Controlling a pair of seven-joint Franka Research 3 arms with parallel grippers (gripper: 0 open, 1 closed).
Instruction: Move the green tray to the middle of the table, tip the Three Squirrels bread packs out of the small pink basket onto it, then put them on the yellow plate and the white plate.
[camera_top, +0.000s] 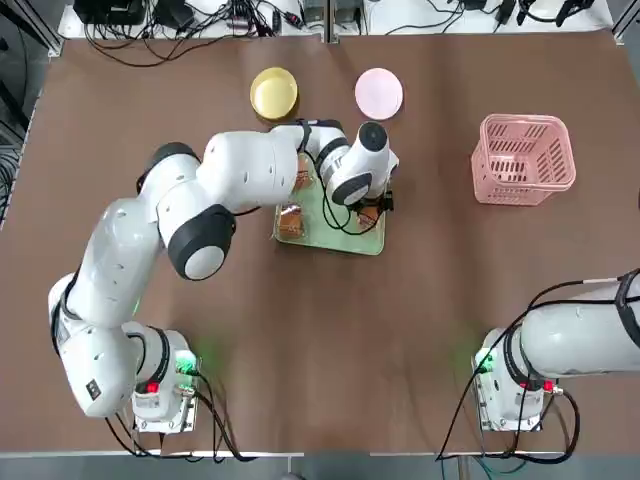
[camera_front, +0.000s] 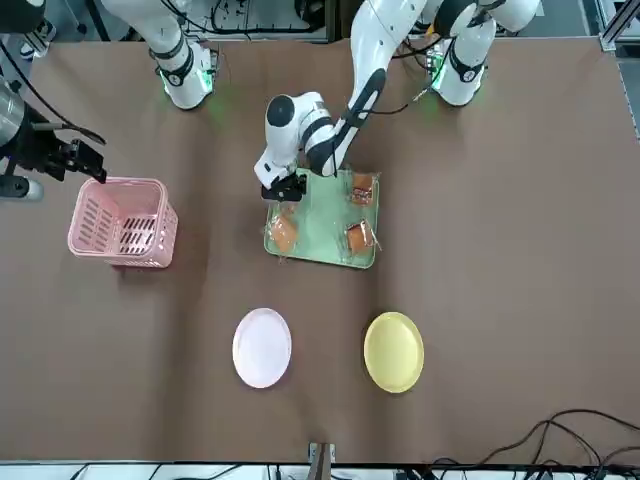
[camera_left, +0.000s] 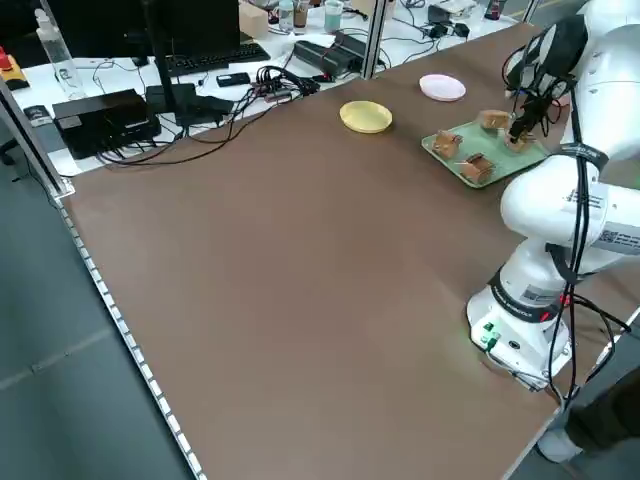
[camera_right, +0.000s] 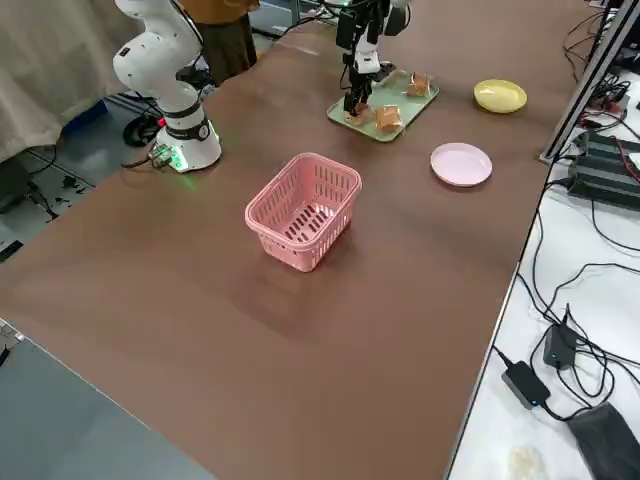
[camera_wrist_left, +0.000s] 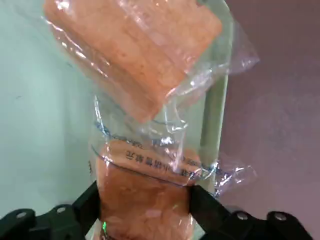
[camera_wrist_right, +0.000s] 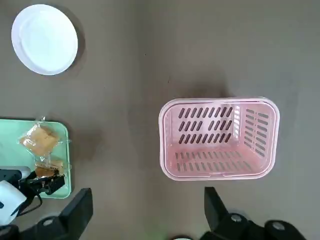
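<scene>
Left jaws (camera_wrist_left: 145, 210): closed on a bread pack (camera_wrist_left: 145, 200) at the tray (camera_front: 320, 215) corner.
Second pack (camera_wrist_left: 135, 55): just beyond the jaws, wrappers overlapping; likely to drag along or slip on lifting.
Right jaws (camera_wrist_right: 147, 212): wide open, empty, off to the side of the basket (camera_wrist_right: 218, 138).

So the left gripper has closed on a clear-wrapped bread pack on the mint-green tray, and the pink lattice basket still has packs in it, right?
Not quite. The left gripper is shut on a clear-wrapped bread pack on the mint-green tray, but the pink lattice basket is empty, as the right wrist view shows.
</scene>
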